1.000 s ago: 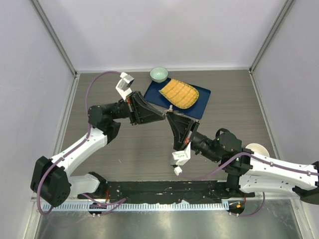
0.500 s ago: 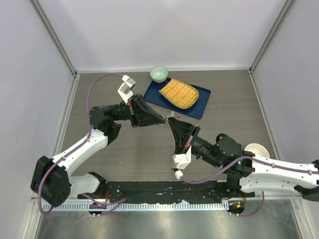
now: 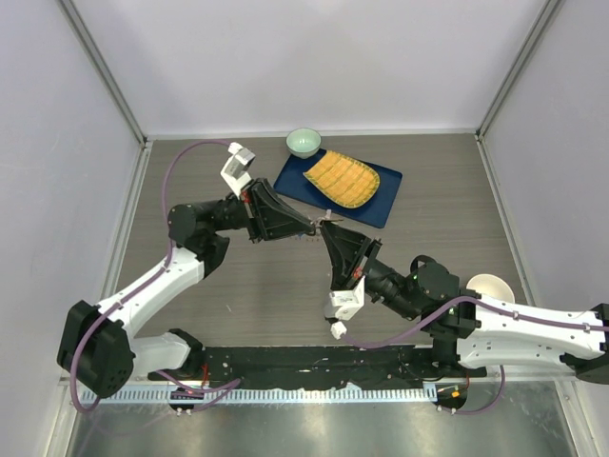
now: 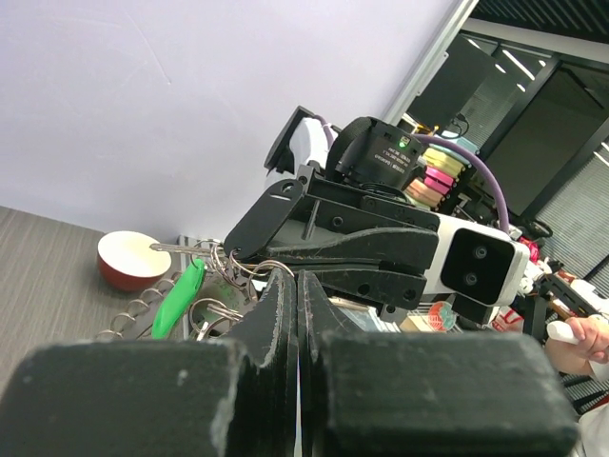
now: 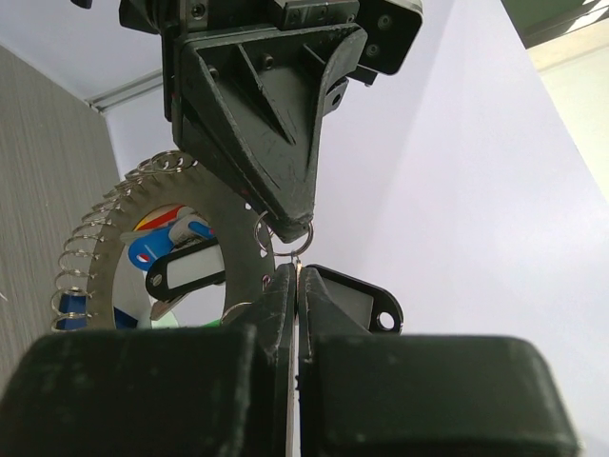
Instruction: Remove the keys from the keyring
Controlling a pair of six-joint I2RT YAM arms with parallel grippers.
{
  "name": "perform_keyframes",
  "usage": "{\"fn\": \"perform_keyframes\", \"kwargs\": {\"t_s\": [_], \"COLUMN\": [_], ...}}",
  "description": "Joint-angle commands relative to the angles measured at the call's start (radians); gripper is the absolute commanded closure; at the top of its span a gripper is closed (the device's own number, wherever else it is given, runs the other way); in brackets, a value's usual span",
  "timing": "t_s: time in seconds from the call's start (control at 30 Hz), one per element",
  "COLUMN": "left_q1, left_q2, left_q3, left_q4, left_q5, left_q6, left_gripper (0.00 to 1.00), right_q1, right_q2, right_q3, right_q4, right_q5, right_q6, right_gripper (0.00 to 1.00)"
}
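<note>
In the top view my left gripper (image 3: pixel 311 227) and right gripper (image 3: pixel 327 229) meet tip to tip above the table, near the blue mat. In the right wrist view my right gripper (image 5: pixel 297 273) is shut on a thin metal key blade hanging from a small split ring (image 5: pixel 284 234), which the left fingertips (image 5: pixel 285 195) pinch. The large keyring (image 5: pixel 93 249), fringed with small rings, hangs to the left with blue, red and black tags (image 5: pixel 176 269). In the left wrist view my left gripper (image 4: pixel 297 278) is shut, next to a green key tag (image 4: pixel 181 297) and a silver key (image 4: pixel 181 249).
A blue mat (image 3: pixel 383 198) with a yellow woven basket tray lies just behind the grippers. A small green bowl (image 3: pixel 304 142) stands at the back. A cream bowl (image 3: pixel 491 286) sits at the right, partly behind my right arm.
Both grippers, still joined at the tips, have stayed nearly in place. Their grips have not changed.
</note>
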Motion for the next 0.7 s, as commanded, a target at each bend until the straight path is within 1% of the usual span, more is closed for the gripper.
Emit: {"fn": "perform_keyframes", "kwargs": {"t_s": [0.0, 0.1, 0.27, 0.4, 0.53, 0.67], "left_q1": [-0.020, -0.020, -0.020, -0.020, -0.031, -0.031], "left_q2": [-0.106, -0.107, -0.127, -0.136, -0.152, -0.166], "left_q3": [0.033, 0.027, 0.032, 0.039, 0.044, 0.041], "left_q4": [0.395, 0.393, 0.393, 0.393, 0.393, 0.395], "left_q5": [-0.053, -0.079, -0.117, -0.138, -0.168, -0.165], "left_q6": [-0.036, -0.030, -0.030, -0.069, -0.115, -0.125], "left_gripper": [1.00, 1.00, 1.00, 1.00, 1.00, 1.00], "right_q1": [-0.020, -0.018, -0.021, -0.027, -0.027, -0.027], "right_q2": [0.023, 0.002, -0.023, -0.012, 0.032, 0.069], "right_q3": [-0.017, 0.003, -0.009, -0.004, 0.040, 0.181], "right_q4": [-0.132, -0.181, -0.204, -0.203, -0.207, -0.282], "right_q5": [0.131, 0.114, 0.118, 0.124, 0.131, 0.118], "right_q6": [0.061, 0.113, 0.118, 0.078, -0.055, -0.120], "right_gripper": [0.99, 0.99, 0.99, 0.99, 0.99, 0.99]}}
